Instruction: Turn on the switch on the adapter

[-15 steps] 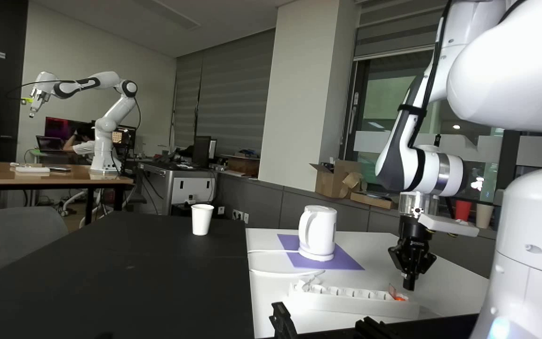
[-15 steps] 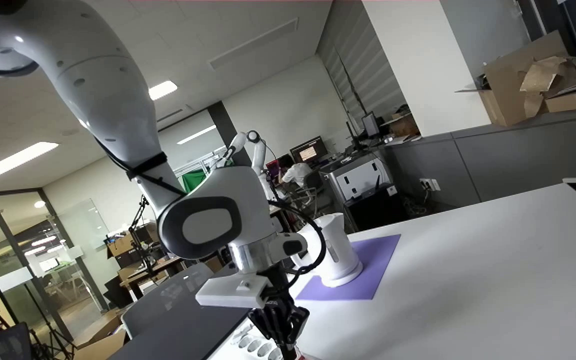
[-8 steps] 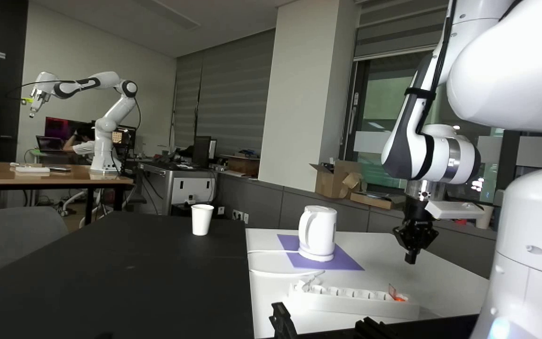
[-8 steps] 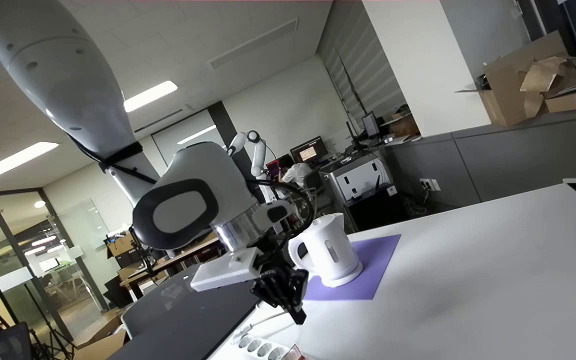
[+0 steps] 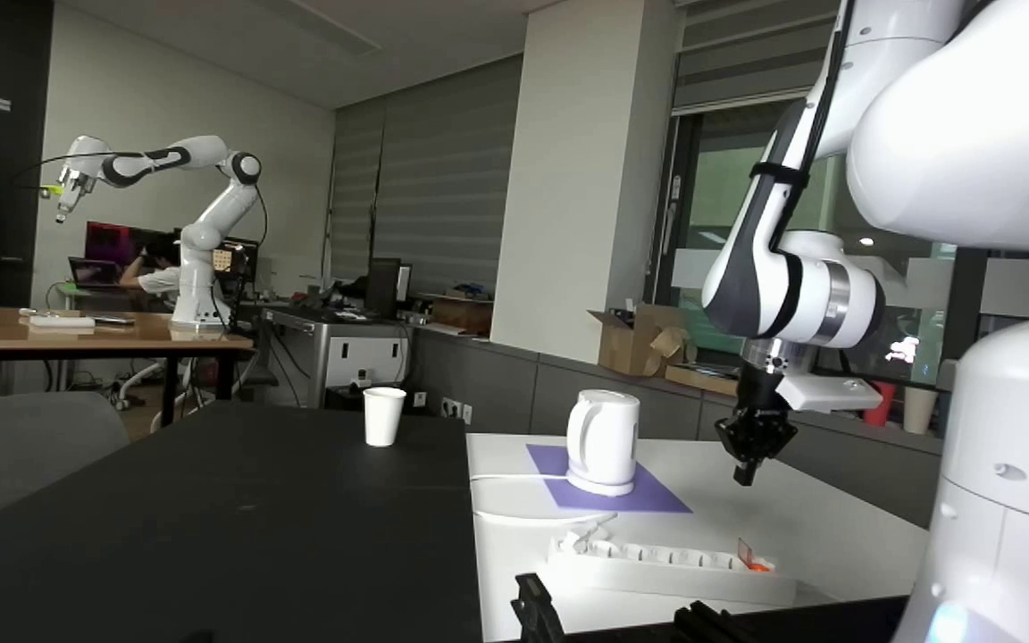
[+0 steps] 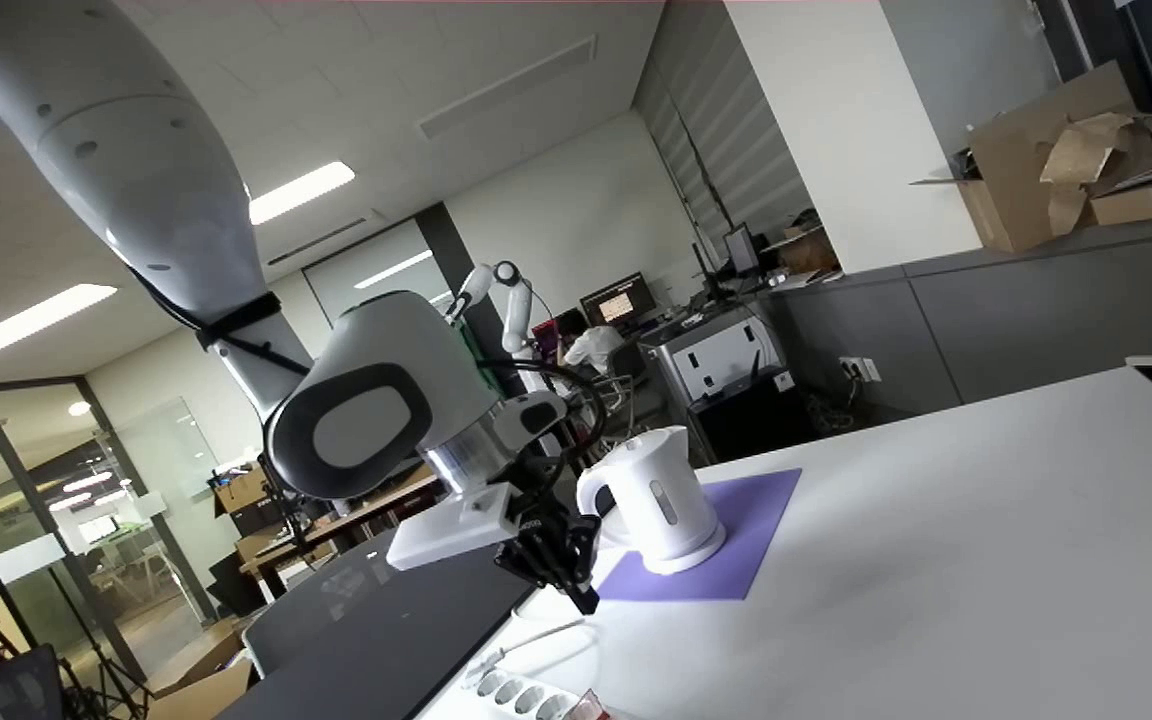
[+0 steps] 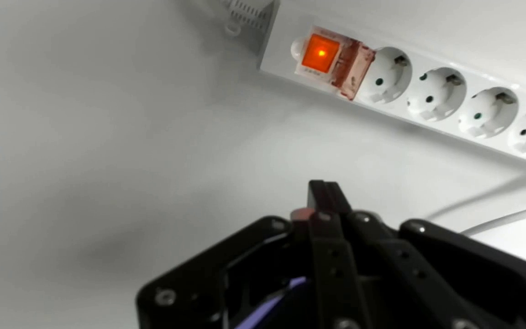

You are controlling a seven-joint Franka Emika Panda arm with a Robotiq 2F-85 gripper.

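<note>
In an exterior view, a white worktop (image 5: 836, 536) meets a black surface (image 5: 255, 527) along its left edge. Above hovers the end effector (image 7: 325, 186), narrowed, tips together, apart from the adapter (image 5: 684, 582), which lies toward the near edge. The switch (image 7: 321, 53), bright orange in the wrist view, sits at the adapter's end away from the left edge. A white jug (image 5: 610, 442) stands toward the far-left corner.

From here the electric kettle (image 5: 605, 444) looks smooth plastic, the power strip (image 7: 410, 82) glossy, the cup (image 5: 382, 420) matt paper.
</note>
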